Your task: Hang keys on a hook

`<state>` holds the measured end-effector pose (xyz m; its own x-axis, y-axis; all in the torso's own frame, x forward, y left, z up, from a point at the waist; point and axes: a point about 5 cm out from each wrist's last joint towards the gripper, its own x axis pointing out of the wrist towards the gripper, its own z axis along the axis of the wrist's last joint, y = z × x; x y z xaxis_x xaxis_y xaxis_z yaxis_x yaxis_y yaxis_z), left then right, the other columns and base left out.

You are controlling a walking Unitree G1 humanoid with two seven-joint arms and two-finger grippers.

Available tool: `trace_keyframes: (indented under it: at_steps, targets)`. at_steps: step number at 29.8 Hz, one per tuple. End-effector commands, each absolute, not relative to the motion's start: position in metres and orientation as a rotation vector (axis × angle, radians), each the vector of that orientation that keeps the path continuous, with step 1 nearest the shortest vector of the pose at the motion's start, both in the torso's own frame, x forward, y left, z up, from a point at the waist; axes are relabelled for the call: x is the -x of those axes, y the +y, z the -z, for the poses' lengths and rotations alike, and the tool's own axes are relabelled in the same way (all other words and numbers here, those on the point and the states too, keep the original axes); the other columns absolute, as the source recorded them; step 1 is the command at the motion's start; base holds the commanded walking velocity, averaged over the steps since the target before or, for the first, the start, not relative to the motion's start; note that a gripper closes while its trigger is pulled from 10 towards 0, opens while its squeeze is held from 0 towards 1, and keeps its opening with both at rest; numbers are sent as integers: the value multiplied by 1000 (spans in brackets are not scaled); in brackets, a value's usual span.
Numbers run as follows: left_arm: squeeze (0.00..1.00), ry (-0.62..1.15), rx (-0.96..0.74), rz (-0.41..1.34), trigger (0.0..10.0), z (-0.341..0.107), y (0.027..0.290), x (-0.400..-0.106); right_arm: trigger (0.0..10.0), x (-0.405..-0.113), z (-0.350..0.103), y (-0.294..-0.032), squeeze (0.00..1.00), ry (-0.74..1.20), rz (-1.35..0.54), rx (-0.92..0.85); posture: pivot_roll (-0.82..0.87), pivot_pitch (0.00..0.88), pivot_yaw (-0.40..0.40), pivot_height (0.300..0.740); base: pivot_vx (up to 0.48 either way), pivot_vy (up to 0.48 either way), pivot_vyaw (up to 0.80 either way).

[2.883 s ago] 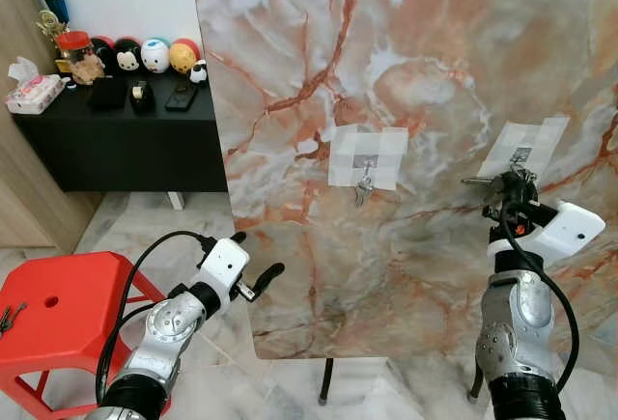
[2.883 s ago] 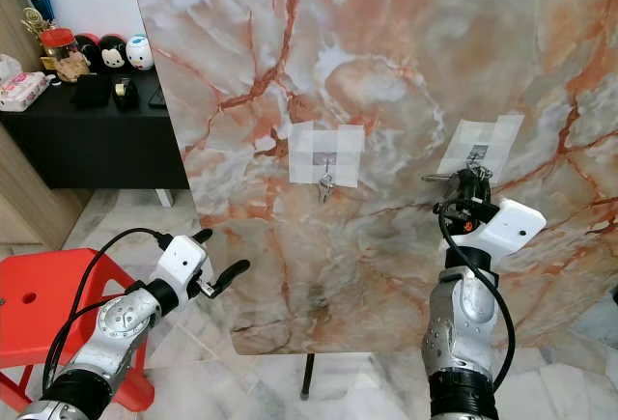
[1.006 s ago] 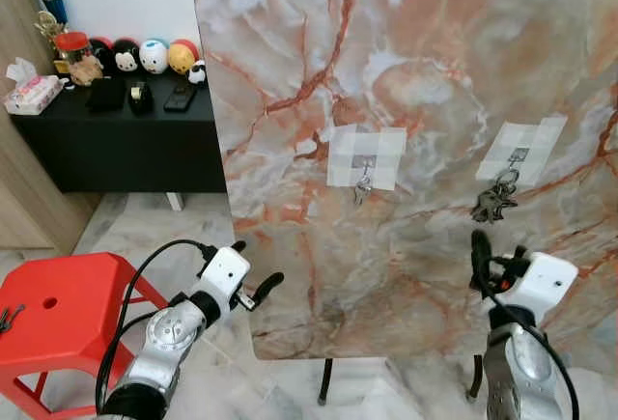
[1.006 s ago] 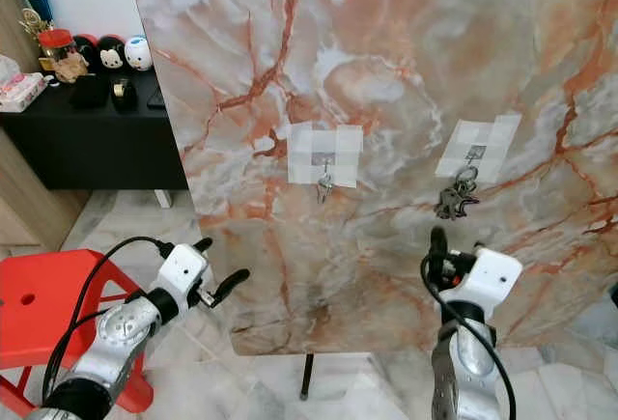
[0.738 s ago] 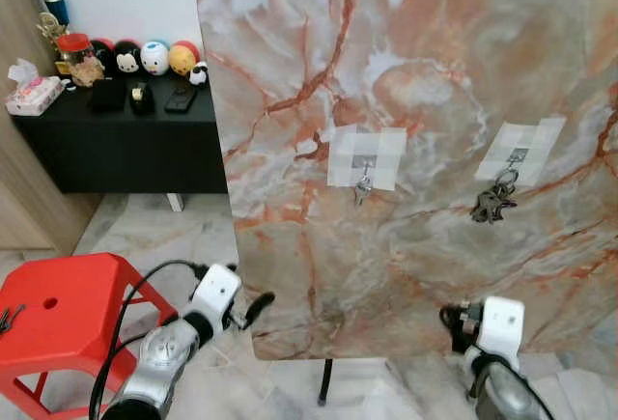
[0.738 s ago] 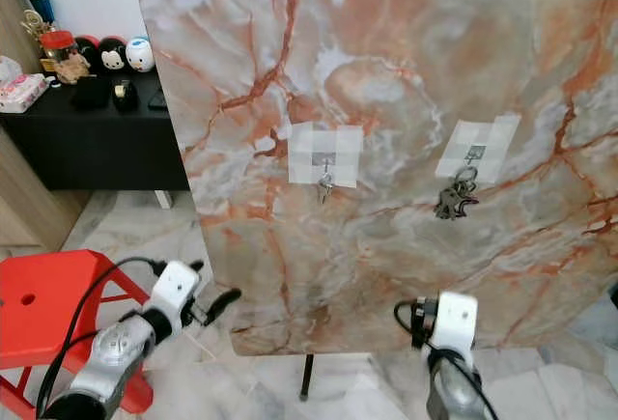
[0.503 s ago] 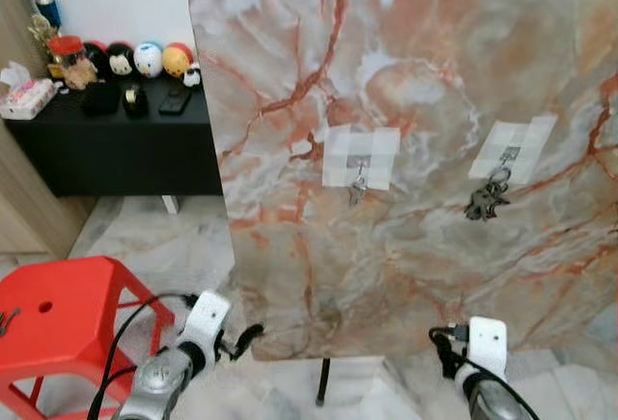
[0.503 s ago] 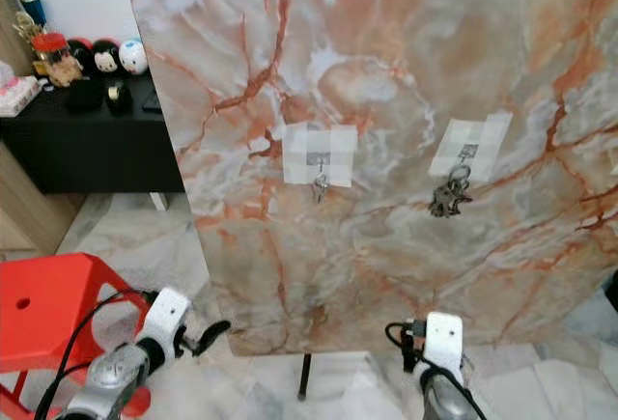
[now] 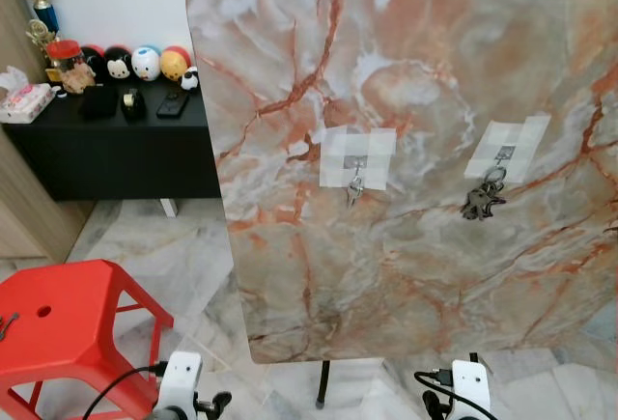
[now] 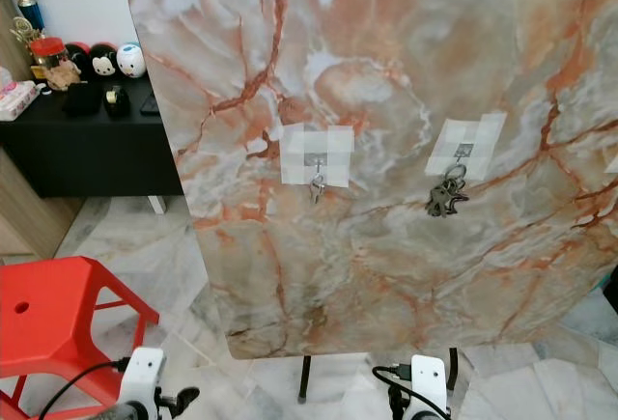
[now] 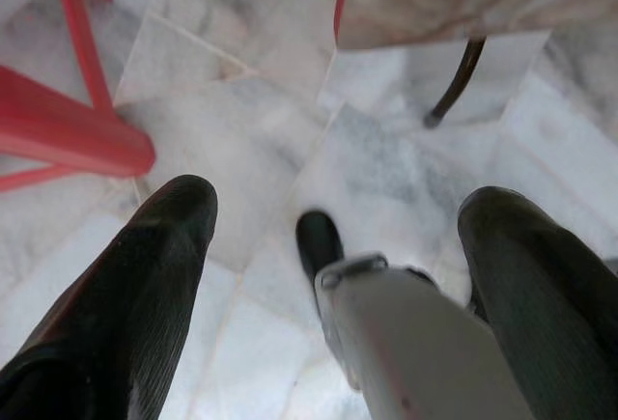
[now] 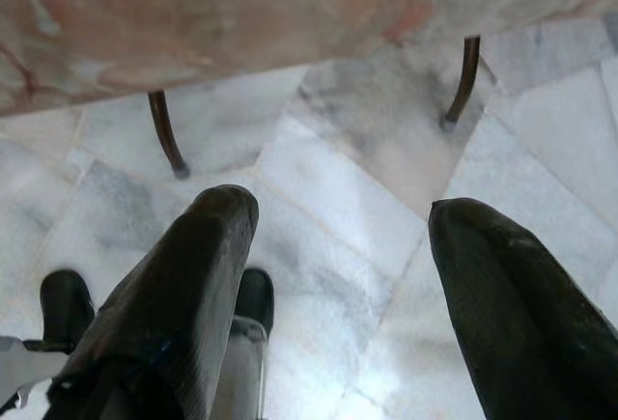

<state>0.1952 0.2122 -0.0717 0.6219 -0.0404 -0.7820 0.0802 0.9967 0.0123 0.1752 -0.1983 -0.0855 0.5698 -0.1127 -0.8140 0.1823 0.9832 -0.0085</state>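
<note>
Marble floor [image 9: 183, 246] lies under a big marbled board [image 9: 406, 150] that stands upright, well above both hands. Beside the left hand [image 11: 338, 237] stands a red stool [image 9: 68, 333]. Left hand and right hand [image 12: 338, 246] both hang low, fingers apart, holding nothing. High above the right hand, the keys [image 9: 481, 200] hang on the right hook [image 9: 501, 157].
</note>
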Motion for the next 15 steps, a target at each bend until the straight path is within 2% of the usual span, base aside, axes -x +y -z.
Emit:
trace_keyframes:
  at_steps: [1, 7, 15]
  targets:
    - [0, 913, -48, 77, 10000, 76, 204, -190, 10000, -178, 84, -199, 0, 942, 159, -54, 25, 0, -45, 740, 0, 0, 0]
    - [0, 946, -45, 44, 10000, 80, 203, -185, 10000, -179, 84, -196, 0, 934, 138, -62, 37, 0, -49, 740, 0, 0, 0]
    - [0, 882, -10, -109, 10000, 72, 219, -195, 10000, -176, 87, -190, 0, 947, 91, -52, 48, 0, -58, 740, 0, 0, 800]
